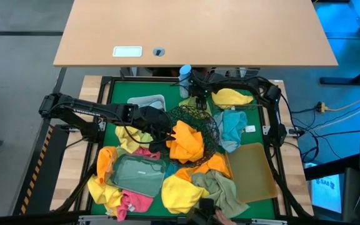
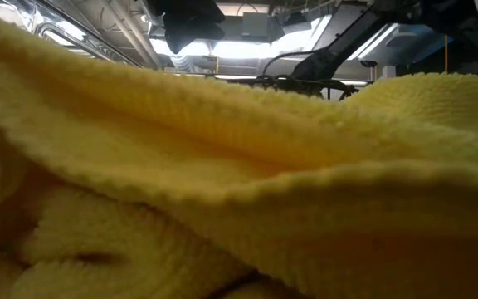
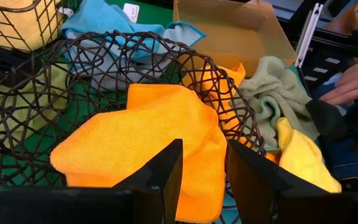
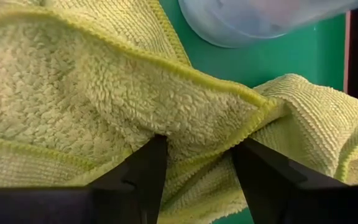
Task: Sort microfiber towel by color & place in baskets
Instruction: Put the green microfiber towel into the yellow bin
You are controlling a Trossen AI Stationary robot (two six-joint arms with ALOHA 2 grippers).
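An orange towel (image 1: 185, 141) drapes over the near-left rim of the round black wire-mesh bowl (image 1: 195, 128) at the table's middle, below the part-open fingers of the left gripper (image 3: 202, 177). At the far side, the right gripper (image 4: 197, 174) presses onto a yellow towel (image 1: 231, 97), its fingers spread apart over a fold. A tan bin (image 1: 254, 170) lies near right.
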